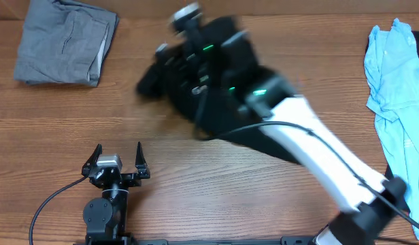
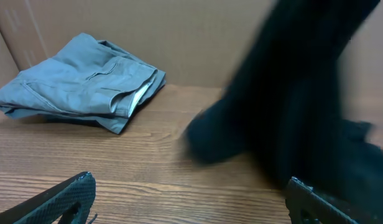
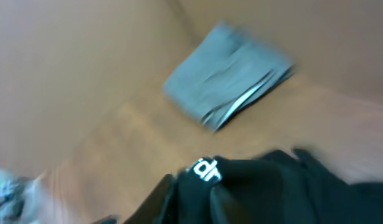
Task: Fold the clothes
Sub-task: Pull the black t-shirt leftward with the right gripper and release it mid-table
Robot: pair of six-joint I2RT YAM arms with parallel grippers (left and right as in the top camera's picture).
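Note:
The black shirt hangs bunched in mid-table, blurred by motion. My right gripper is opening and letting go of the black shirt above the wood. In the right wrist view the black fabric fills the bottom, with white lettering showing, and hides the fingers. In the left wrist view the shirt is a dark blurred mass at the right. My left gripper is open and empty near the front left, its two fingertips wide apart, clear of the shirt.
A grey folded garment lies at the back left; it also shows in the left wrist view and the right wrist view. A light blue shirt lies at the right edge.

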